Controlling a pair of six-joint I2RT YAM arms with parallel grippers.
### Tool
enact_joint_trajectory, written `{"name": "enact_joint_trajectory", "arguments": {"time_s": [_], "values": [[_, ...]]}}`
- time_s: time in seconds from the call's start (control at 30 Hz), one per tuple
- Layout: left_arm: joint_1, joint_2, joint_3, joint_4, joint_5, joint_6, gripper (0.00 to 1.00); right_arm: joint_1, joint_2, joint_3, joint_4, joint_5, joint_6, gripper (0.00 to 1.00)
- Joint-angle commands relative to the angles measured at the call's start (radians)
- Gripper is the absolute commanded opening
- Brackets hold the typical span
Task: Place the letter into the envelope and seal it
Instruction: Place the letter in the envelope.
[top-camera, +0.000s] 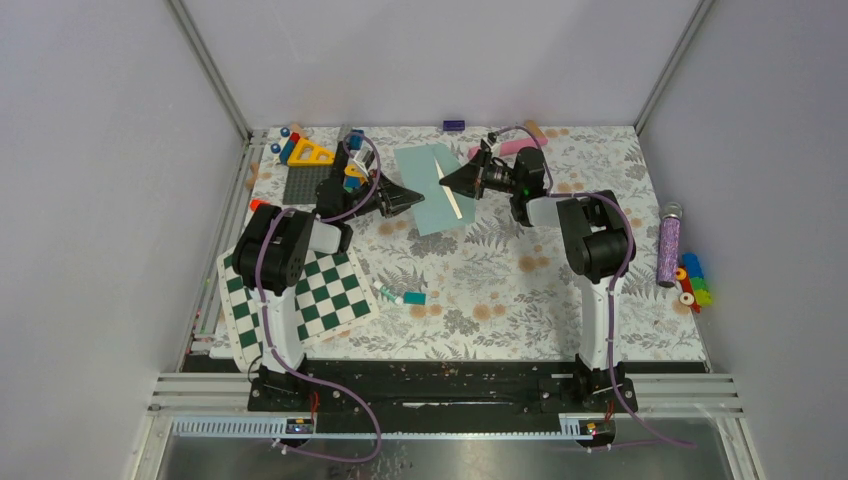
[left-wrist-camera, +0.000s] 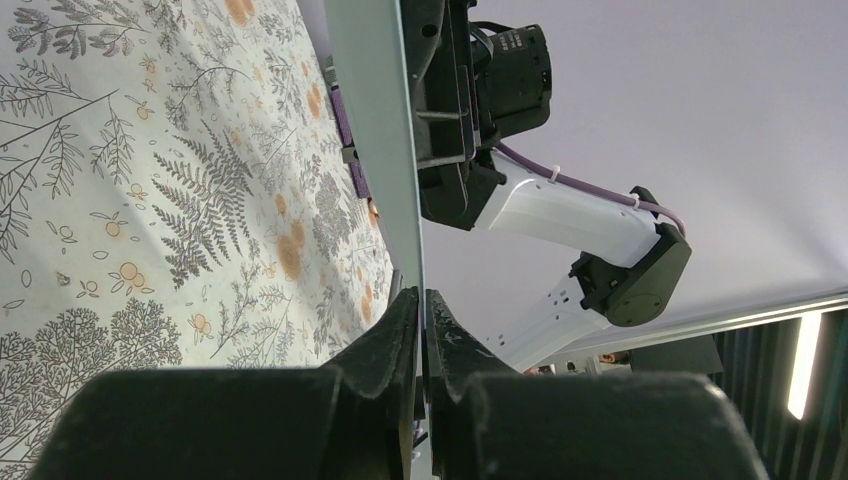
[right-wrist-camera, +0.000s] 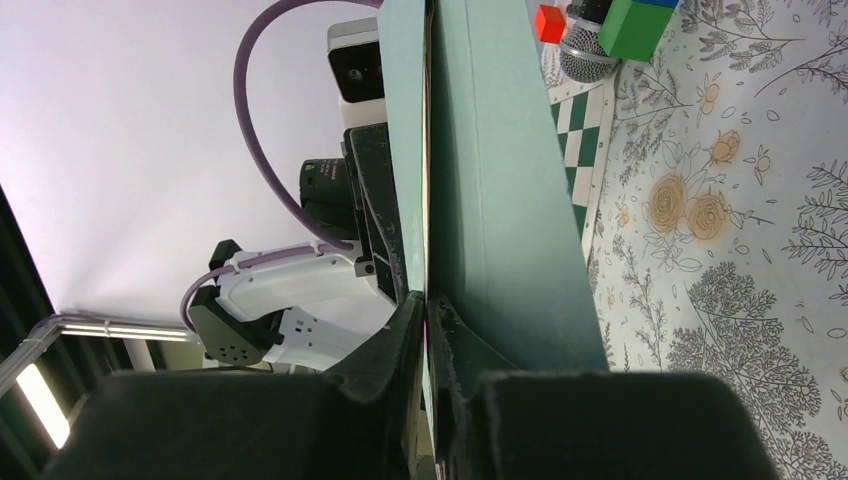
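The teal envelope (top-camera: 430, 212) sits at the back middle of the table, held between both arms. My left gripper (top-camera: 408, 198) is shut on its left edge. In the left wrist view that edge (left-wrist-camera: 385, 150) rises straight out of the closed jaws (left-wrist-camera: 422, 295). My right gripper (top-camera: 447, 180) comes in from the right, its jaws (right-wrist-camera: 428, 298) shut on a thin raised sheet of the envelope (right-wrist-camera: 500, 200). Of the letter (top-camera: 452, 198) only a narrow cream strip shows along that sheet; the rest is hidden.
A green-white checkerboard (top-camera: 300, 295) lies by the left arm. Toys (top-camera: 308, 152) and a grey plate (top-camera: 298, 185) fill the back left. A small teal block (top-camera: 414, 298) lies mid-table. A purple tube (top-camera: 668, 245) and coloured blocks (top-camera: 692, 282) sit at the right edge.
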Motion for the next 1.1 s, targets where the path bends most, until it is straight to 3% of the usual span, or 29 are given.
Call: {"name": "enact_joint_trajectory", "arguments": {"time_s": [0.0, 0.1, 0.2, 0.5, 1.07], "values": [[-0.003, -0.029, 0.000, 0.074, 0.005, -0.001, 0.05, -0.005, -0.067, -0.001, 0.056, 0.021, -0.009, 0.17], [-0.003, -0.028, 0.000, 0.074, 0.005, -0.002, 0.05, -0.006, -0.068, -0.001, 0.060, 0.023, -0.001, 0.25], [-0.002, -0.029, 0.000, 0.074, 0.005, -0.002, 0.05, -0.011, -0.065, -0.005, 0.063, 0.026, 0.003, 0.26], [-0.003, -0.030, -0.001, 0.074, 0.003, -0.003, 0.05, -0.013, -0.068, -0.023, 0.074, 0.050, 0.018, 0.00], [-0.003, -0.035, -0.006, 0.075, -0.001, -0.004, 0.05, -0.029, -0.114, -0.080, 0.087, 0.122, -0.001, 0.00]]}}
